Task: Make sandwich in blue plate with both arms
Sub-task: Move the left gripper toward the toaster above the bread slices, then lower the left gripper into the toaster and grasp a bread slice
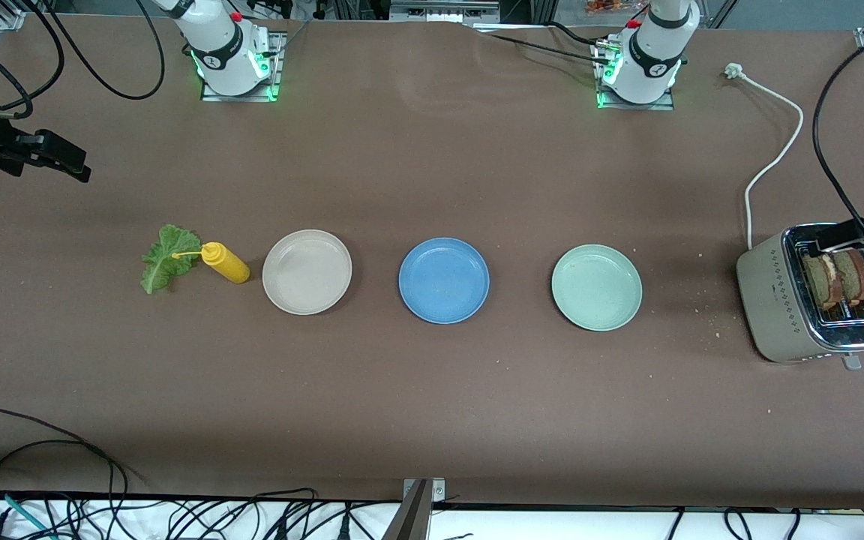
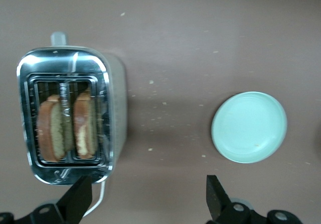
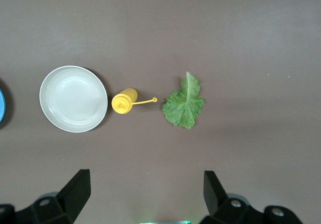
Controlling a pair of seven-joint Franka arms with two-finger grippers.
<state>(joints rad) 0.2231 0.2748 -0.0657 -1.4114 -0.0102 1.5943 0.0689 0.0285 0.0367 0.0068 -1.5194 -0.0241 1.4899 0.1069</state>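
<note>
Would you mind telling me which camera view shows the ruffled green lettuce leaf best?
The right wrist view: the ruffled green lettuce leaf lies flat and whole, its rib and edges clear, apart from the yellow squeeze bottle. The front view shows it smaller, the bottle's nozzle reaching over it. The left wrist view does not show it.

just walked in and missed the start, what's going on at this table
A two-armed robot is set up to build a sandwich, and nothing is held yet. The left pincer hangs open above the toaster, where two bread slices stand in the slots. The right pincer hangs open above the lettuce leaf and yellow squeeze bottle. The blue plate sits bare between a cream plate and a mint-green plate.
</note>
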